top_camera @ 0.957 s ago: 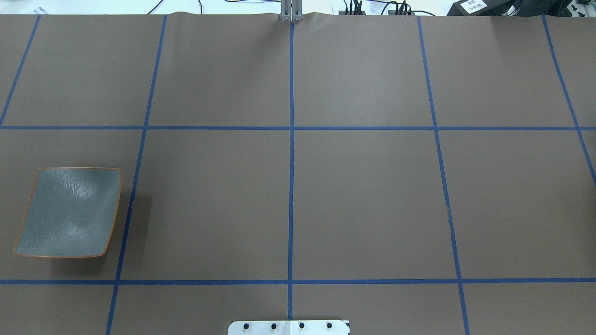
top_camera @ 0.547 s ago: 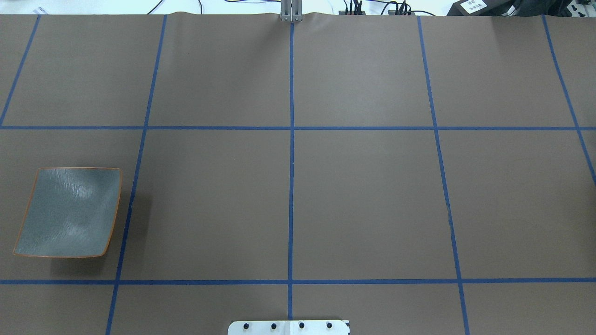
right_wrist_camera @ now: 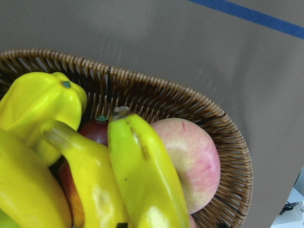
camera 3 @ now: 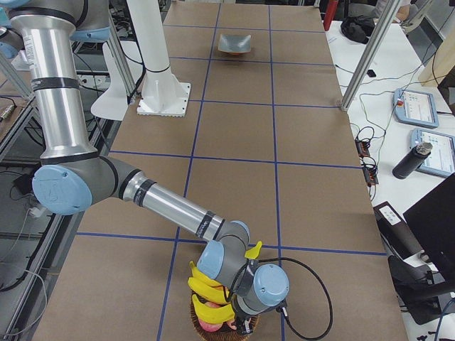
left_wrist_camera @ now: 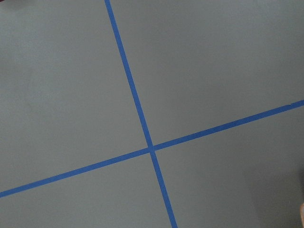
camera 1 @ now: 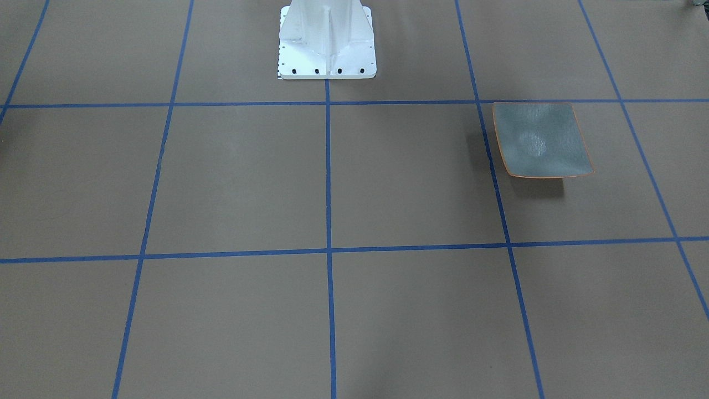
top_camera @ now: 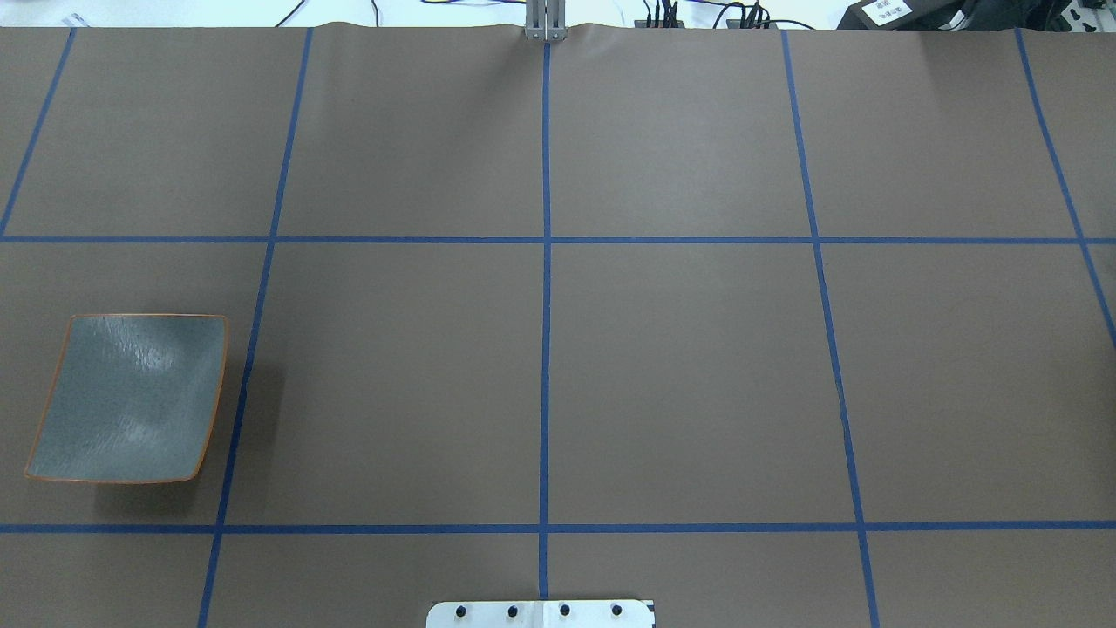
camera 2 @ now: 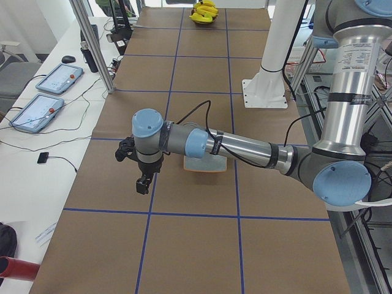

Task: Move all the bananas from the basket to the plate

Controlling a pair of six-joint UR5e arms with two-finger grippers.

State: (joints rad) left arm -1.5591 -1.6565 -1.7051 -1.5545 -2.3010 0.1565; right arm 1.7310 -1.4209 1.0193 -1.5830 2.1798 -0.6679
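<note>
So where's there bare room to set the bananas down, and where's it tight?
The plate is wholly bare. The table squares between it and the white mount are bare too. The crowded spot is the wicker basket, where bananas lie piled against a pink fruit.

My work table (top_camera: 680,392) is covered in flat brown paper, marked into large squares by blue tape lines (top_camera: 546,349). Across it from me stands a white desk (camera 2: 37,153) with two tablets (camera 2: 60,78), and slanted metal posts (camera 2: 92,43) rise at its edge. Black cables (top_camera: 663,16) gather there. Further along sit a dark bottle (camera 3: 412,160) and a black monitor (camera 3: 430,213). The light is soft and even.
</note>
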